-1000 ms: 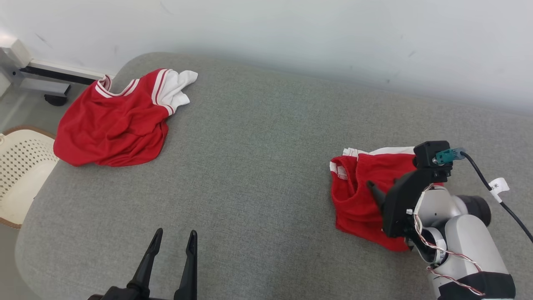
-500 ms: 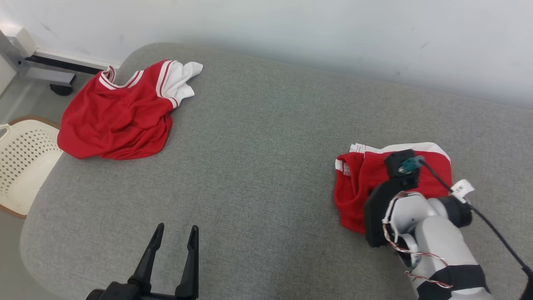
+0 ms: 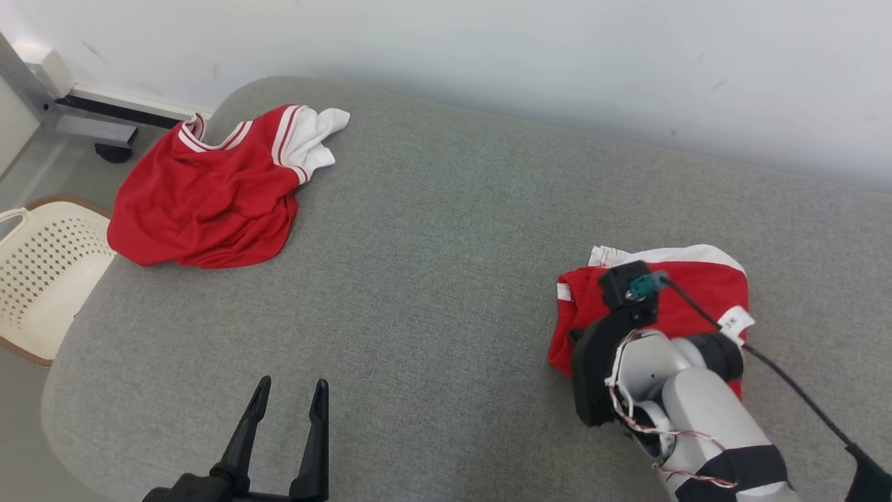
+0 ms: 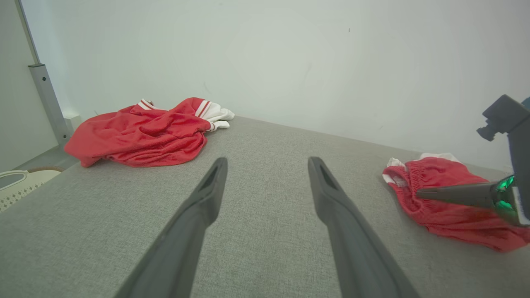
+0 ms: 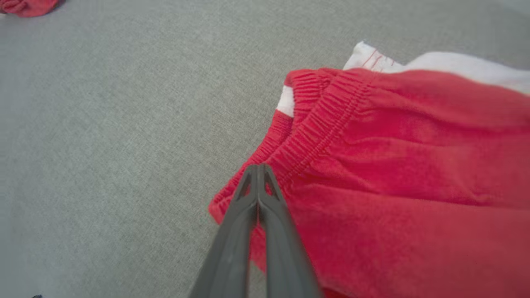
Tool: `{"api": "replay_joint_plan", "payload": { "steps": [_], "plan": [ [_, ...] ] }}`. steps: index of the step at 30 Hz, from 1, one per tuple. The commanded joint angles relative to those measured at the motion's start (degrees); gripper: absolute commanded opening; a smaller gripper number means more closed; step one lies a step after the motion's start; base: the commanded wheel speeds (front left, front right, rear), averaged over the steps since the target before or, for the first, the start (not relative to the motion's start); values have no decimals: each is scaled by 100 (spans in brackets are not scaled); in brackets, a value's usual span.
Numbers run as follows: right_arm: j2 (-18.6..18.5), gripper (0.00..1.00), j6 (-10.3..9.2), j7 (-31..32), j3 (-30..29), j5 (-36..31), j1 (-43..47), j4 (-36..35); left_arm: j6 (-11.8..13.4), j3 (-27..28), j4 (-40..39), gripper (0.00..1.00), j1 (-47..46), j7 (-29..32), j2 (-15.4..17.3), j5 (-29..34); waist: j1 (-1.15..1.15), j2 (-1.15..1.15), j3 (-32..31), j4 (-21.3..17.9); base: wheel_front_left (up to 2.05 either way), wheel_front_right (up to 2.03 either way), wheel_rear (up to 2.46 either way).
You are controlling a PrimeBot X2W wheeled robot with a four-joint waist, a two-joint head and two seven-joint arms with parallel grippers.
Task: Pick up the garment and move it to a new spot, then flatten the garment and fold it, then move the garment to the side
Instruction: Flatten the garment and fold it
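My right tool (image 5: 257, 166), fingers pressed together on the elastic waistband of the red shorts (image 5: 393, 174) lying at the right of the grey padded surface (image 3: 432, 279), takes an edge hold for lifting, I judge; my left tool (image 3: 293, 382) waits spread apart, empty.

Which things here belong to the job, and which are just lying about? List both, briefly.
In the job:
- red shorts
- right gripper, shut on their elastic waistband
- grey padded surface they lie on

Lying about:
- red-and-white jersey, far left corner
- white perforated basket, beside the surface
- wheeled metal frame
- left gripper, open and idle
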Motion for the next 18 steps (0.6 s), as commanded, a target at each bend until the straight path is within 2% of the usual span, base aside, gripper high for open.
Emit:
{"api": "replay_joint_plan", "payload": {
  "steps": [1, 9, 12, 18],
  "plan": [
    [-12, 0, -14, -36, -78, -24, -24, -107, 1, 21, -16, 100, 65, -20, -16, 23, 0, 0, -29, -34, 0, 0, 0],
    [-8, 0, -14, 182, -805, -140, -223, -644, 2, 12, -71, 100, 99, -20, -21, 53, 0, 0, -15, -134, 0, 0, 0],
    [-6, 0, -14, 345, -1025, -44, -380, -475, 0, -54, -99, 100, 16, -20, -26, 53, 0, 0, 74, -83, 0, 0, 0],
    [-7, 0, -14, 191, -1502, -466, -779, 134, -3, -214, -89, 100, -150, -20, -37, -34, 0, 0, 330, 170, 0, 0, 0]
  ]
}}
